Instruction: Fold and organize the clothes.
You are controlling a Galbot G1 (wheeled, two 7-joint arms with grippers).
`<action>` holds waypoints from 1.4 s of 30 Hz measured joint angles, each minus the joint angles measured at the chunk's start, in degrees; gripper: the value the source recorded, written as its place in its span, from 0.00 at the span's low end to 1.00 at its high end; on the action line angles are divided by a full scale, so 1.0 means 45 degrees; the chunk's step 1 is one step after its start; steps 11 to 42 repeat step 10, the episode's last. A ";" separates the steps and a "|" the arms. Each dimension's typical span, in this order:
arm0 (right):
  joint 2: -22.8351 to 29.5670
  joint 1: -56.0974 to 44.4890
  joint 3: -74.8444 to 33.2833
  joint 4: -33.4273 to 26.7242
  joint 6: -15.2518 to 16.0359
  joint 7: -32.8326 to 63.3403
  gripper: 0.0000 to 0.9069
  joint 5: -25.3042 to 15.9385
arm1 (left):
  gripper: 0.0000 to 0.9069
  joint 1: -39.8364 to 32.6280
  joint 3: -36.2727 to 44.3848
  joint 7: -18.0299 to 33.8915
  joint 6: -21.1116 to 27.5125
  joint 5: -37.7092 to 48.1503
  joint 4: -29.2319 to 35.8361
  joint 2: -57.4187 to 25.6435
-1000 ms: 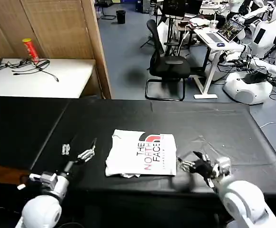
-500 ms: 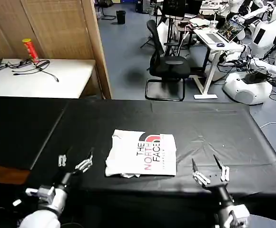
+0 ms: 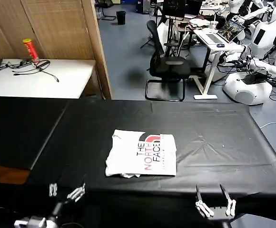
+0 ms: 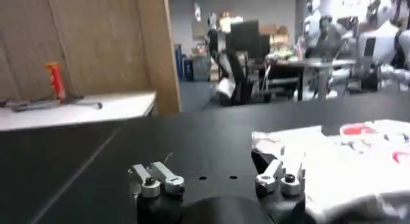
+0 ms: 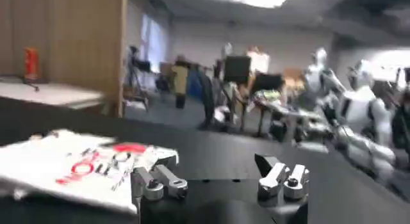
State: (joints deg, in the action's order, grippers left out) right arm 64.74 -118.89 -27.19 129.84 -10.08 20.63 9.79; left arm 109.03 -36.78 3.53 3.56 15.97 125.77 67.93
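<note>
Folded white T-shirt (image 3: 141,154), lettering and red logo up, flat near middle of black table (image 3: 214,137). Left gripper (image 3: 64,191) low at near table edge, fingers spread, empty. Right gripper (image 3: 215,207) likewise at near edge, fingers parted, empty, well apart from shirt.

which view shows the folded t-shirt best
The head view: the whole folded T-shirt lies flat on the black table, lettering up. The left wrist view catches its near edge side-on past the open left gripper; the right wrist view shows it low and slanted.
</note>
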 joint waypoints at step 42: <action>0.0233 -0.0572 0.0354 0.0352 0.0587 0.0351 0.97 0.0129 | 0.97 0.0846 -0.0228 0.0045 0.0659 0.0016 0.0654 -0.0063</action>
